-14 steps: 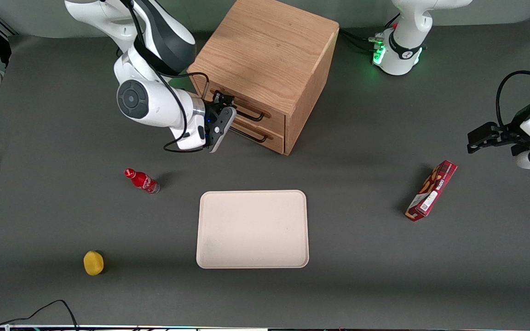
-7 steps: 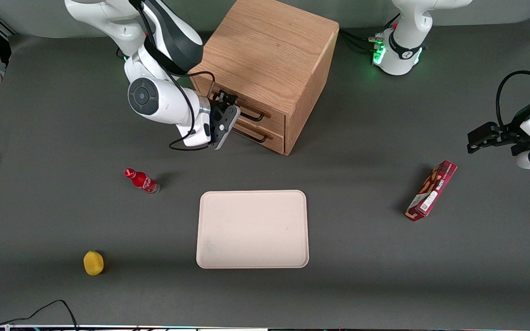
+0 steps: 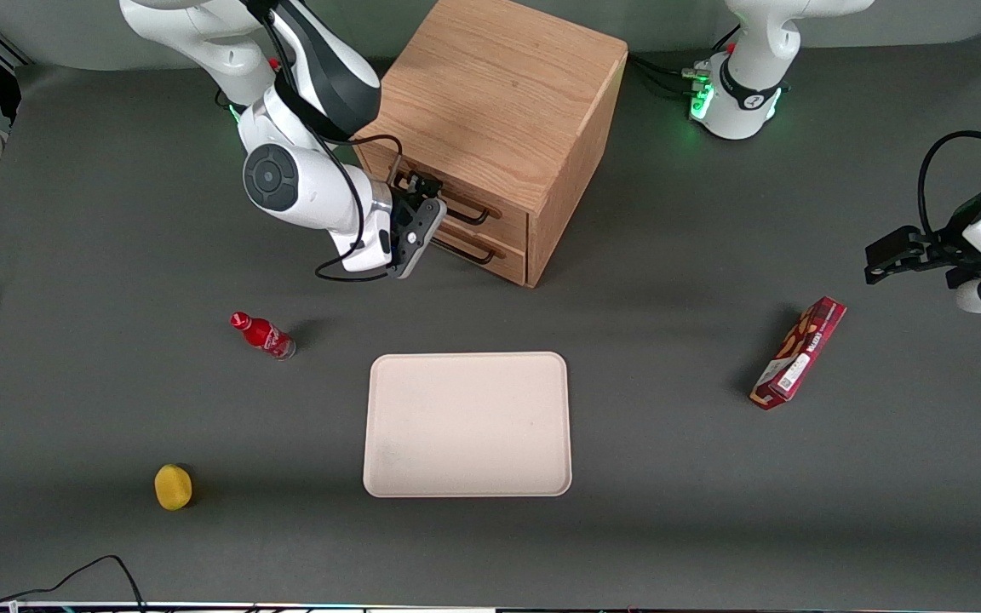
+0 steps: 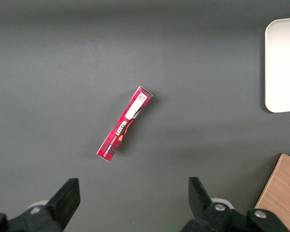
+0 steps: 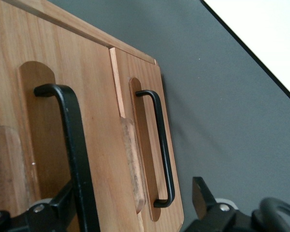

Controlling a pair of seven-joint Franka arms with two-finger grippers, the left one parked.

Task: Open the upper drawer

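The wooden cabinet (image 3: 499, 94) stands at the back of the table. Its upper drawer (image 3: 503, 217) is shut, with its black bar handle (image 3: 467, 213) across the front. The lower drawer (image 3: 503, 262) beneath it is shut too. My right gripper (image 3: 419, 213) is open and sits right at the upper drawer's front, at the end of the handle toward the working arm. In the right wrist view the upper drawer (image 5: 99, 121) fills the left part of the frame close up. Its handle (image 5: 70, 125) runs just inside one of the fingers (image 5: 63, 203) of the gripper (image 5: 134, 189). The lower drawer's handle (image 5: 160, 145) shows beside it.
A beige tray (image 3: 467, 424) lies nearer the front camera than the cabinet. A red bottle (image 3: 262, 335) and a yellow object (image 3: 173, 486) lie toward the working arm's end. A red box (image 3: 800, 352) lies toward the parked arm's end; it also shows in the left wrist view (image 4: 124, 130).
My right arm has moved in toward the cabinet, bringing the open gripper closer to the upper drawer's handle. The drawers have not moved.
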